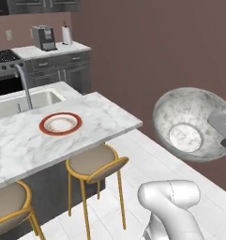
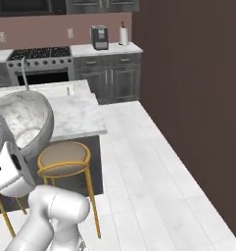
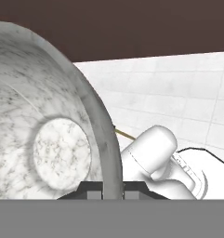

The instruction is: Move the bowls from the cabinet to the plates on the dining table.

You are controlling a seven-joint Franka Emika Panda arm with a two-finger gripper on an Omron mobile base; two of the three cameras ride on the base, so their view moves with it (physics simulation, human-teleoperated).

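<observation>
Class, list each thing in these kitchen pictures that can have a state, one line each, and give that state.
Grey-white marbled round bowl: held in the air on its side, empty, gripped by its rim.
End effector: shut on the bowl's rim.
Red-orange rimmed white plate: flat on the marble island top, empty.
Built-in sink: empty, tap not running.

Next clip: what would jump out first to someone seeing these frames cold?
The grey-white marbled bowl held in mid-air off the end of the dining table, tipped on its side with its mouth towards the left base camera; the gripper is shut on its rim. Next comes the red-rimmed plate lying bare on the marble near the sink, with gold-legged stools below.
</observation>
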